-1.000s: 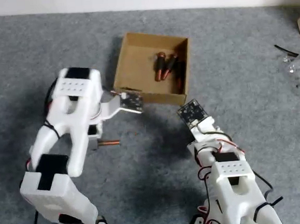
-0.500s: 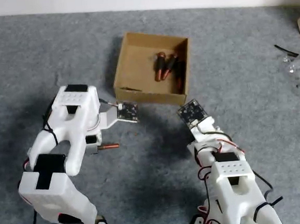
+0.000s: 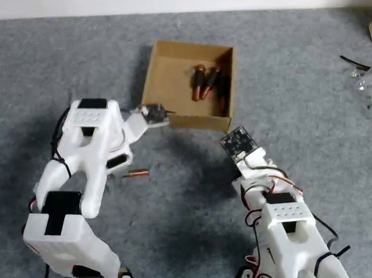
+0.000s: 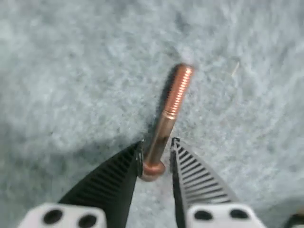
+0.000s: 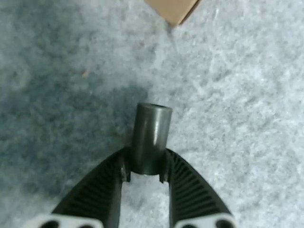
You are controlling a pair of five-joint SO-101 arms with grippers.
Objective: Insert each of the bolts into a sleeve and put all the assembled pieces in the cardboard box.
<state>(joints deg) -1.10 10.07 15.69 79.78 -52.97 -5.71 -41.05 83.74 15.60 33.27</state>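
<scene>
Bolt (image 4: pixel 167 118): one, head between open jaws of left gripper (image 4: pixel 156 156), outside cardboard box (image 3: pixel 191 122). Sleeve (image 5: pixel 149 137): one, gripped by right gripper (image 5: pixel 145 173), near box corner. Three assembled pieces (image 3: pixel 208 82) inside box.

High view: fixed overhead, looking down on the table (image 3: pixel 38 60) and 2 arms. Both wrist views sit close above that table, the left behind its fingers (image 4: pixel 114 175), the right behind its fingers (image 5: pixel 190 190).
</scene>
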